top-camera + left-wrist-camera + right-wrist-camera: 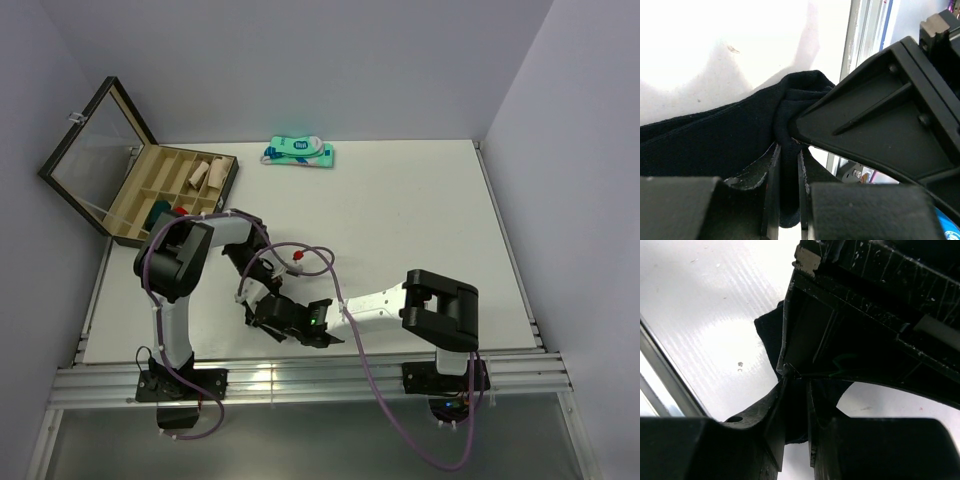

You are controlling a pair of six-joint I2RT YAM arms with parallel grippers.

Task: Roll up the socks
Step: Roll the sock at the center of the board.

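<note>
Pale walls enclose a white table (420, 230) on the left, far and right sides, and a metal rail (320, 380) runs along the near edge. Most of the surface on the right and in the far middle is left open for moving.

At the far left a wooden box (228, 185) is seen with its glass lid (95, 150) propped up. Beige rolled socks (205, 172) are kept in its far compartments, and a red roll (180, 212) in a near one. A teal-and-white packet (298, 152) is laid at the far edge, well apart from the arms. Purple cable (360, 360) is looped over both arms.

Both arms are brought together close to the near edge, left of centre, so room there is tight, with the rail just beside the work.

A dark sock (715, 140) is spread flat on the table at that spot. It is the black one, and it is hidden under the arms from above. A bunched fold of it is pinched between the nearly closed fingers of the left pincer (788, 156). The right pincer (796, 390) is set tip to tip against the left one, its fingers drawn narrow with dark fabric of the same sock clamped between them.
</note>
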